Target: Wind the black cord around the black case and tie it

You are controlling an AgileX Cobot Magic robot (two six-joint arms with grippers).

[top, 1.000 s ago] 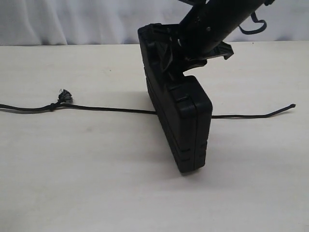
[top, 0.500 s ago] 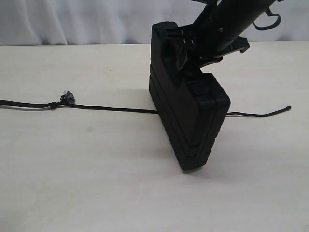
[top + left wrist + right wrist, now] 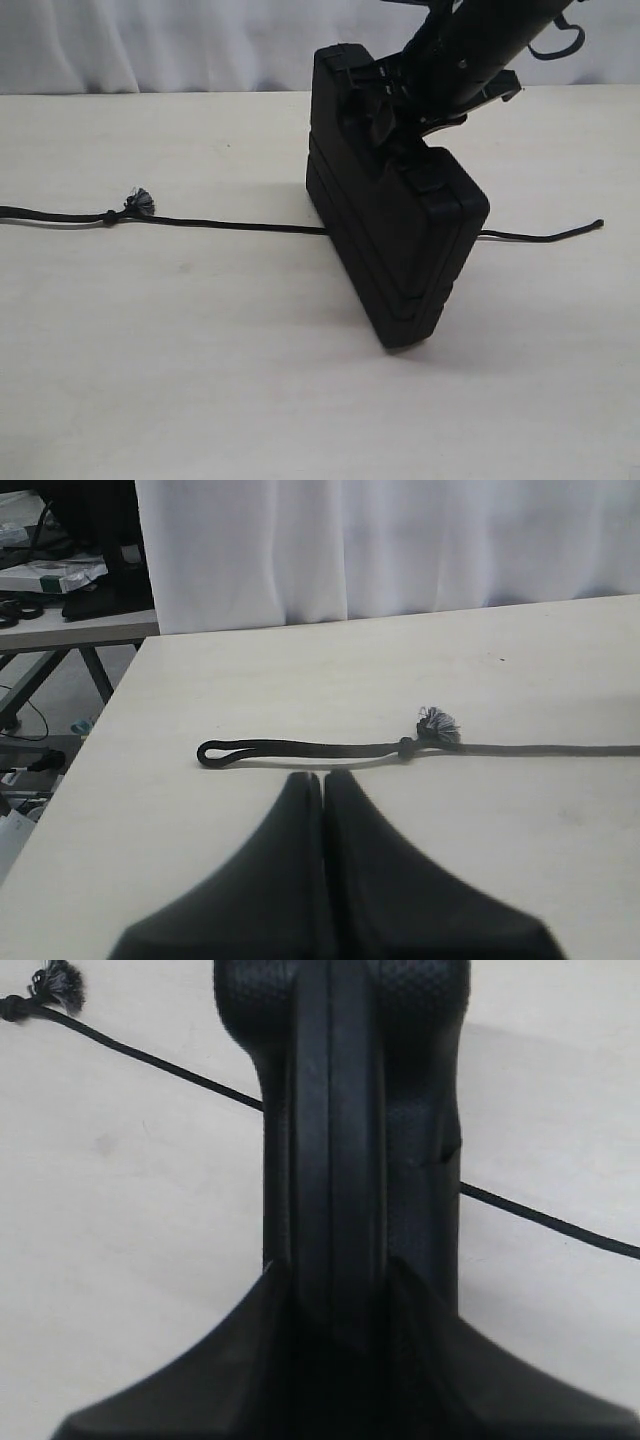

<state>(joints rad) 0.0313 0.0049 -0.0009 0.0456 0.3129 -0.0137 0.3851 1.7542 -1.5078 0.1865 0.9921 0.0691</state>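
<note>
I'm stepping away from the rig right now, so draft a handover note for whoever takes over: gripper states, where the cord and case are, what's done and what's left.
Left gripper: shut, empty, above the table near the cord.
Right gripper: part open at the black case, holding it up on edge and tilted.
Black cord: lies stretched out on the table and passes under the case, with its knot and frayed tuft on the left gripper's side.
Done: the case is positioned across the cord.
Left: no turn of cord is around the case yet. All the wrapping and the tie remain.

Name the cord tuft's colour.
Greyish tuft on the black cord; clearest in left wrist view.
</note>
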